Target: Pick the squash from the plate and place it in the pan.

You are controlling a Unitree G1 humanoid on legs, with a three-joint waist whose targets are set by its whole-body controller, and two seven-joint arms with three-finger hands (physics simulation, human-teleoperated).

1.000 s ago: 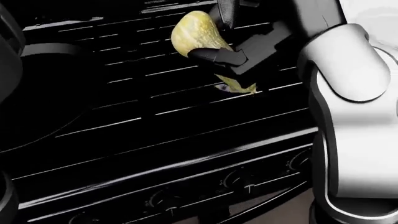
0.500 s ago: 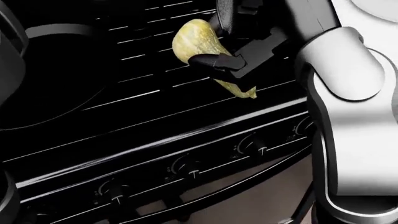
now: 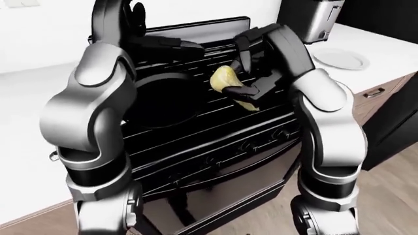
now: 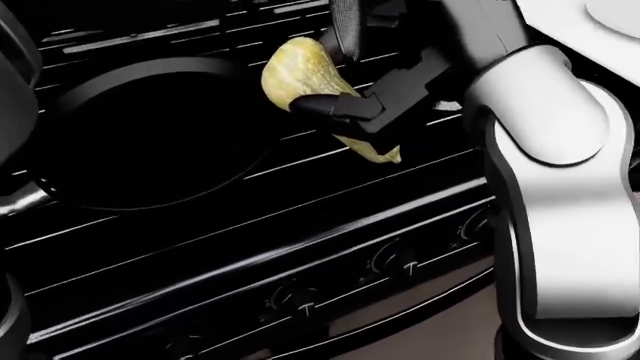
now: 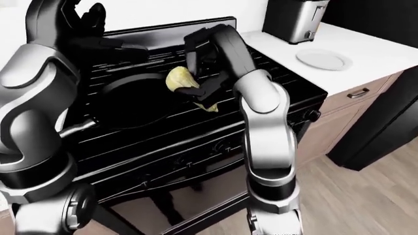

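Squash (image 4: 295, 71) in right hand (image 4: 350, 97), beside pan (image 4: 150, 135) rim.

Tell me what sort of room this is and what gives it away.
A home kitchen, by the look of it. A black stove with knobs along its lower edge carries a dark pan, and the white counter to its right in the right-eye view holds a toaster and a white plate.
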